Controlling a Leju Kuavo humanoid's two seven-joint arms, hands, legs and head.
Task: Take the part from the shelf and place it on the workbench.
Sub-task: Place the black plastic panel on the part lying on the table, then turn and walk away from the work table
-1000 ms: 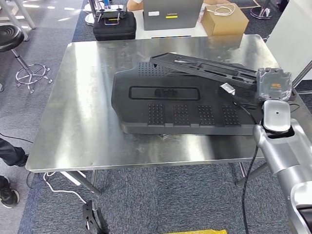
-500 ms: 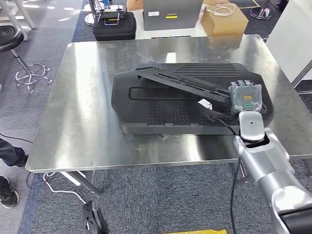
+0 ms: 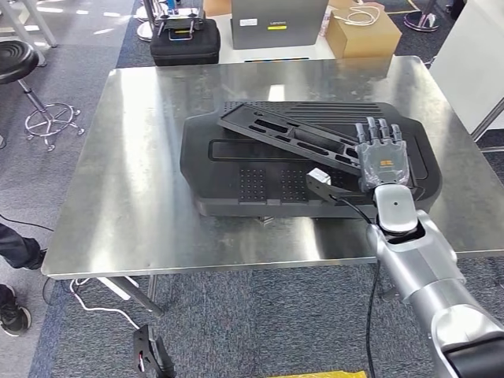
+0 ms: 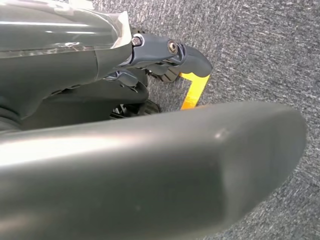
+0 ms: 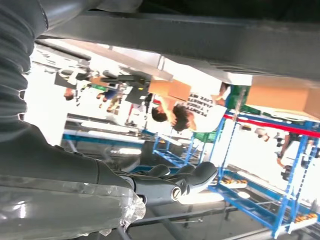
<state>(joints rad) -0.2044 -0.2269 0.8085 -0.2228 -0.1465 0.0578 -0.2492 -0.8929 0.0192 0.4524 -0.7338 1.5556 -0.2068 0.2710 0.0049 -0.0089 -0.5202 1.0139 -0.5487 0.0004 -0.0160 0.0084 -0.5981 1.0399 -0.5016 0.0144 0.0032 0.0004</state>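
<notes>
Black plastic, the long narrow part [image 3: 291, 138] lies on top of a big black panel [image 3: 261, 177] on the steel workbench [image 3: 131, 181]. Its long axis runs from the far left down to the near right, and its near right end is under the right hand [image 3: 383, 161]. The right hand lies palm down on that end with the fingers stretched forward and a little apart; whether it grips the part, I cannot tell. The silver arm comes in from the lower right. Compared with half a second ago, the hand was turned more closed and the part was a bit tilted; now it lies flatter. In the left wrist view the left hand [image 4: 166, 52] hangs over grey carpet [image 4: 264, 45], fingers curled in, holding nothing.
</notes>
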